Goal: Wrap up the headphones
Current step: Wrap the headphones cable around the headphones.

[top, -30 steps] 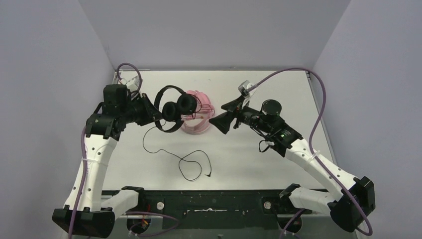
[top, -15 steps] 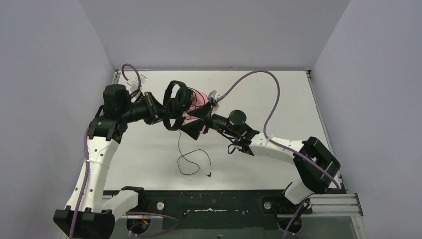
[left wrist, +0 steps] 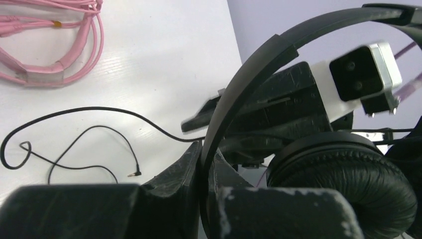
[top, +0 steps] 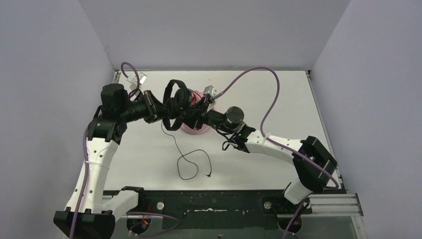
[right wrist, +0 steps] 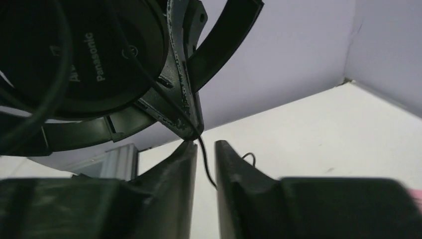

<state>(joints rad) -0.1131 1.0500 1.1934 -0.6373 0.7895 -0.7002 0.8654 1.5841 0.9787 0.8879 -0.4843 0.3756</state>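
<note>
Mostly bare, the white tabletop [top: 268,99] is boxed by grey walls [top: 214,30] on three sides — the left claw [left wrist: 206,154] clenches the black headphones [top: 175,98] aloft near the pink pair [top: 195,130], the right claw [right wrist: 205,144], fingers [right wrist: 181,174] nearly together, straddles the thin cable [left wrist: 99,108] — grip unclear.

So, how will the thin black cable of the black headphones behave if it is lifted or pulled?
Probably very floppy: the black cable lies in loose loops on the table and hangs slack from the black headphones. It looks thin, so it is likely light and should follow a pull easily. Its free plug end may swing or drag.
</note>
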